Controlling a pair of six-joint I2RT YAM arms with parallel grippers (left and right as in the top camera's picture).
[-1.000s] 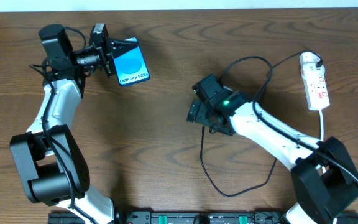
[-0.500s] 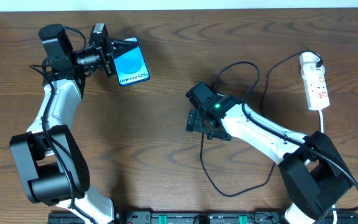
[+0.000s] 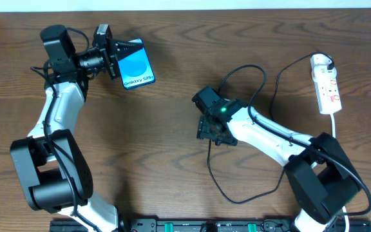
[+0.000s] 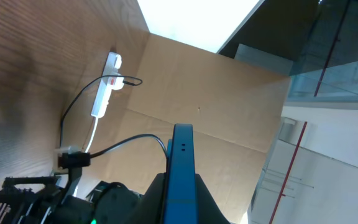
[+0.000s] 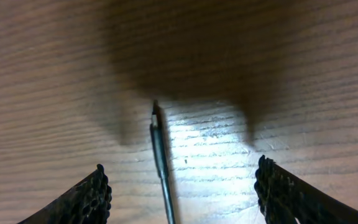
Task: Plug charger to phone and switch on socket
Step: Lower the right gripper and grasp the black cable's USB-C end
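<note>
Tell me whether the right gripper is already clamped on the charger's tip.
No: the fingers of the right gripper stand wide apart, with the charger tip lying untouched on the table between them.

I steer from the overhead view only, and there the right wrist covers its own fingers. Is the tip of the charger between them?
Observer: Yes. In the right wrist view the tip of the charger lies flat on the table between the fingers of the right gripper and touches neither.
Operator: Are the jaws open?
Observer: They stand well apart, with bare wood on both sides of the cable.
Operator: How does the left gripper hold the phone?
Observer: In the left wrist view the phone stands on its thin edge. The left gripper clamps its near end, and the free end points sideways.
</note>
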